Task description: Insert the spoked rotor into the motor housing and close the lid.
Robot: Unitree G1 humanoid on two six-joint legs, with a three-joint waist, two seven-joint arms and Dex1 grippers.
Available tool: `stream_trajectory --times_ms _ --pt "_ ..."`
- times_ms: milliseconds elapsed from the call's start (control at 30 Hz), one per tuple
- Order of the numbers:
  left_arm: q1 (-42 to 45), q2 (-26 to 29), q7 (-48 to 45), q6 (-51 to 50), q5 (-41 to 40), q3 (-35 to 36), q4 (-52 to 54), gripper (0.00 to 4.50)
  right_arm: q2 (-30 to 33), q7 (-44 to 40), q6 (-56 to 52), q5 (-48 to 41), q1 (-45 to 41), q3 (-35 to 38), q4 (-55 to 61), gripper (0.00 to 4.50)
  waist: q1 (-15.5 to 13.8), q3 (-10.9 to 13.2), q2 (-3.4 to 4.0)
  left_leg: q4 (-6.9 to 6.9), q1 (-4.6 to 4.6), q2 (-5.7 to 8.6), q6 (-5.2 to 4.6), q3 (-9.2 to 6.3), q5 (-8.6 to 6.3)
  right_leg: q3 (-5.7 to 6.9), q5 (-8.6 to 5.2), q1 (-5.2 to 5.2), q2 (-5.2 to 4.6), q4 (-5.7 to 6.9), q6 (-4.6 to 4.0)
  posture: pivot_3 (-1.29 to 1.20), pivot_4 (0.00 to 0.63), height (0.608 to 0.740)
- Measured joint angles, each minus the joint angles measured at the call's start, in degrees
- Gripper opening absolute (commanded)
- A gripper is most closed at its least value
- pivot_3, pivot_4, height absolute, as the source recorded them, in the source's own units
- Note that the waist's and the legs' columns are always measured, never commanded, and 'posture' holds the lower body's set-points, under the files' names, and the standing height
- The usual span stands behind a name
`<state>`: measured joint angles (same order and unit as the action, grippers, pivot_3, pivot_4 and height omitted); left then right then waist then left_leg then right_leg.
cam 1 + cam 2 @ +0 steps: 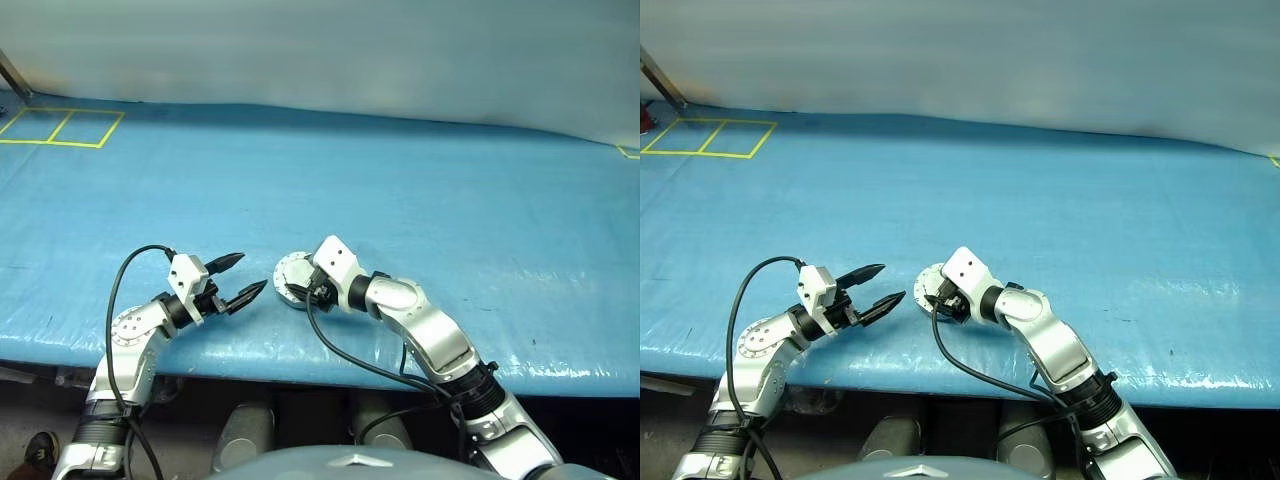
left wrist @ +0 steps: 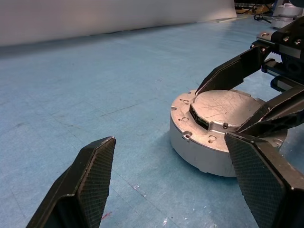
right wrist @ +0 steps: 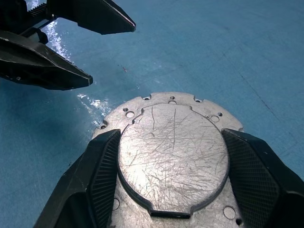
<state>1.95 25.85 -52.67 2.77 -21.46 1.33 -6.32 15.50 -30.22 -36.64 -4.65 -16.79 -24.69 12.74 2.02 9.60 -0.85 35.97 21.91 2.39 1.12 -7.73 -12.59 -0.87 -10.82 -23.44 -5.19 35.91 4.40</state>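
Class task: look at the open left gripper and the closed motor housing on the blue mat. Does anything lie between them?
No. Only bare blue mat separates the open left gripper from the motor housing. The right gripper straddles the lid from the right side.

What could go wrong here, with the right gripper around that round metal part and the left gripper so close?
The right gripper straddles the lid on the motor housing; whether it is fully seated cannot be told, so it could lift as the fingers pull away. The left gripper hangs open close beside the housing, so any sideways move may bump it or the right gripper's fingers. The housing sits near the table's front edge, so a shove could slide it off.
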Motion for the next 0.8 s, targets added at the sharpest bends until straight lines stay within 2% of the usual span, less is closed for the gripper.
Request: stream_trajectory --times_ms 133,533,800 --pt "0.52 -1.07 0.04 -1.20 -0.10 -0.18 0.00 4.03 0.03 0.03 -0.01 0.00 0.00 -0.04 0.01 3.04 -0.01 -0.03 -0.02 0.00 0.00 0.00 0.00 0.00 0.00 0.00 0.00 0.00 0.00 0.00 0.00 0.00 0.150 0.740" --pt "3.83 -2.63 -2.41 -2.04 0.72 -3.04 -0.37 0.05 0.12 0.23 -0.02 0.07 0.19 -0.23 0.39 3.04 -0.07 -0.04 -0.01 -0.02 0.01 0.01 0.00 0.01 0.00 0.00 0.00 -0.01 -0.01 -0.02 0.00 0.00 0.150 0.740" --pt "5.33 -2.84 -1.74 -1.90 4.68 -5.44 -2.01 0.02 0.13 0.53 -0.05 0.10 0.36 -0.22 0.58 3.04 -0.16 -0.04 -0.01 -0.02 0.01 0.01 0.00 0.01 0.00 0.00 -0.01 -0.01 -0.01 -0.02 0.00 0.00 0.150 0.740"
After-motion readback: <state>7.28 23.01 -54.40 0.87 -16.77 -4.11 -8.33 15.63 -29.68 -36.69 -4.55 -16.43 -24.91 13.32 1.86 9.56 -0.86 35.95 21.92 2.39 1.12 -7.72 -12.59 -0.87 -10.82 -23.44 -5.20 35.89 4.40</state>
